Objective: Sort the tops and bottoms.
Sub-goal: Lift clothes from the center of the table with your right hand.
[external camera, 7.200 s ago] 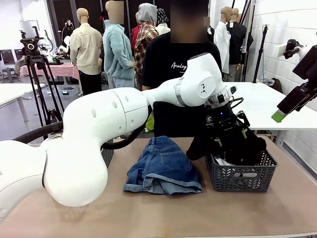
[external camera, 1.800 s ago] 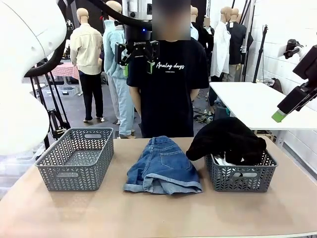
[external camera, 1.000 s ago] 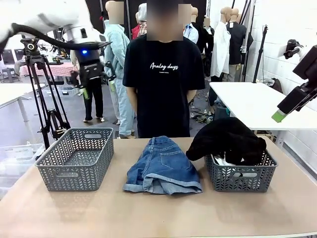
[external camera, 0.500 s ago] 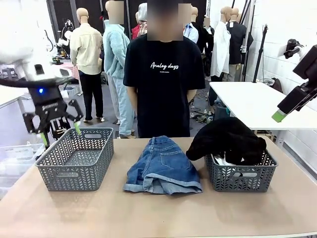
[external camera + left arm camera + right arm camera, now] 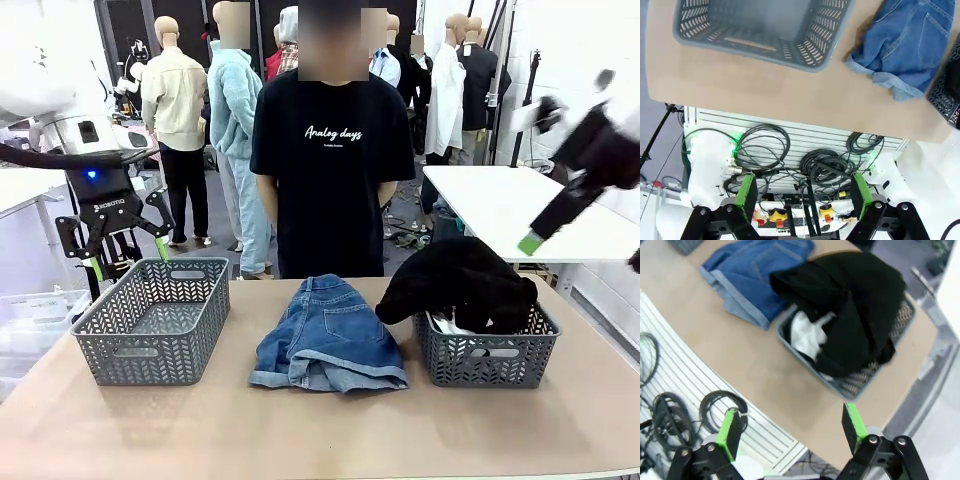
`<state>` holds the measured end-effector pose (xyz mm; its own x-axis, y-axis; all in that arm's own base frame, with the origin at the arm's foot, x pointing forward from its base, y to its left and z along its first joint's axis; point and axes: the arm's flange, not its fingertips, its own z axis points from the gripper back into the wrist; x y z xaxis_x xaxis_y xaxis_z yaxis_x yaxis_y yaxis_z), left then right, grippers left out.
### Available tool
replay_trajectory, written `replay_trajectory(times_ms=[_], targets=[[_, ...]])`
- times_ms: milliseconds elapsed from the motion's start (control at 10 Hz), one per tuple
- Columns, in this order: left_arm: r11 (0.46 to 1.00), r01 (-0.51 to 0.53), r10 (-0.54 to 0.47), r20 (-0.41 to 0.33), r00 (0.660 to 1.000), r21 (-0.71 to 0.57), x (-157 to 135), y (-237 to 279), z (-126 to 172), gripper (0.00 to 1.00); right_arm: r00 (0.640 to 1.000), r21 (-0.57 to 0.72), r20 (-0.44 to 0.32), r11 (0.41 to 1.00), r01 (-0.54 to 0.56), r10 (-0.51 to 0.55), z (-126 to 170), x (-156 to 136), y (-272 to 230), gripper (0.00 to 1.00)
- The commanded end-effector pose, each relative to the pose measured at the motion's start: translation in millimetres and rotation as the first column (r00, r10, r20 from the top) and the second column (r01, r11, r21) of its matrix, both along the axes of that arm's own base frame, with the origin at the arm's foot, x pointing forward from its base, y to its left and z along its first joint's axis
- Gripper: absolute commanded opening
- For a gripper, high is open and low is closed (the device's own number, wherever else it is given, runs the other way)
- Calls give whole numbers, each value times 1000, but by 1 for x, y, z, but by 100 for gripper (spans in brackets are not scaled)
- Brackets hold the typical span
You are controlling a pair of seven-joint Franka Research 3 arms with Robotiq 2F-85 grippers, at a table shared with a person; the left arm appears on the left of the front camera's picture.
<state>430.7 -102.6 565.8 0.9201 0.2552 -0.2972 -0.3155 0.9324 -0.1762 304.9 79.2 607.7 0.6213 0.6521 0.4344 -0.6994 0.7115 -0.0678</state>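
A black top point(image 5: 460, 285) lies heaped over the right grey basket point(image 5: 485, 365), spilling over its far left rim; the right wrist view has this top point(image 5: 850, 315) and basket point(image 5: 855, 382) below it. Blue denim bottoms point(image 5: 330, 335) lie flat on the table between the baskets, as also seen in both wrist views point(image 5: 905, 45) point(image 5: 755, 270). My left gripper point(image 5: 128, 258) hangs open and empty high up on the near side of the left basket point(image 5: 140, 365). My right gripper point(image 5: 582, 252) point(image 5: 791, 432) is open and empty, high above the table's right end, blurred by motion.
A person in a black T-shirt with white script point(image 5: 335, 150) stands at the far edge with hands behind the back. Something white point(image 5: 807, 335) lies in the right basket under the top. A white table point(image 5: 500, 200) stands back right, a tripod point(image 5: 75, 150) back left.
My left gripper has swung up and to the left, ending on the near side of the left basket. My right gripper, still before, has started moving toward the table. The clothes have not moved.
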Motion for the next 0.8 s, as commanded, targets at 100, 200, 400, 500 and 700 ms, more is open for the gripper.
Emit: replay_trajectory(times_ms=[100, 200, 400, 500, 700], targets=[[1000, 4, -4, -11, 1000, -5, 1, 3, 4, 96, 959, 41, -45, 959, -279, 281, -12, 91, 73, 100], [1000, 4, -4, -11, 1000, -5, 1, 3, 4, 96, 942, 77, -52, 941, -328, 333, -23, 115, 97, 100], [1000, 4, -4, -11, 1000, -5, 1, 3, 4, 96, 907, 98, -54, 906, -411, 418, -52, 156, 149, 100], [1000, 4, -4, -11, 1000, -5, 1, 3, 4, 96, 901, 91, -66, 902, -421, 428, -68, 175, 166, 100], [1000, 4, -4, -11, 1000, -5, 1, 3, 4, 96, 909, 115, -114, 914, -390, 402, -92, 200, 178, 100]])
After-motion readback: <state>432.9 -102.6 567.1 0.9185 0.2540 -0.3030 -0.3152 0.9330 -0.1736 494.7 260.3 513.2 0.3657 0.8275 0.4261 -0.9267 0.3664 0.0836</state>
